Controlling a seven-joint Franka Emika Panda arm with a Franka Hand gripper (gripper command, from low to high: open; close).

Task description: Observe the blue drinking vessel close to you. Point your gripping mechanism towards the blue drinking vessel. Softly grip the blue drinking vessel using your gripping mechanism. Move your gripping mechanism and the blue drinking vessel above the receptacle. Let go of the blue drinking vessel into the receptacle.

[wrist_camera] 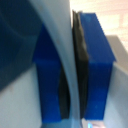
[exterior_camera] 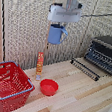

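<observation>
On the exterior view, the wooden table (exterior_camera: 82,98) runs from the front edge back to a pale wall. Its near part at about 5 o'clock is bare planking, the widest open stretch in sight.

Nearest, at about 8 o'clock, sits the red basket (exterior_camera: 8,85) with its blue rim, close to the table's front edge on the exterior view's left. Nothing shows inside it through the open top; the lattice floor looks bare.

Just beside the basket, toward the centre, lies the small red bowl (exterior_camera: 48,87), apart from the basket and seemingly holding nothing. Behind the bowl stands an upright orange bottle (exterior_camera: 39,65), near the basket's far corner and not touching the bowl.

Farther back at 3 o'clock, a dark toaster oven (exterior_camera: 105,54) stands with its door folded down onto the table, taking up the exterior view's right side.

Highest, at 12 o'clock, the gripper (exterior_camera: 57,26) hangs from the arm, well above the table. The blue mug (exterior_camera: 55,34) is off the table, up in the air under the gripper, above the bottle and well clear of the basket. Its handle points to the exterior view's right.

In the wrist view a dark finger (wrist_camera: 81,60) presses against the mug's pale blue wall (wrist_camera: 60,55), so the gripper is clamped on the mug's rim.
</observation>
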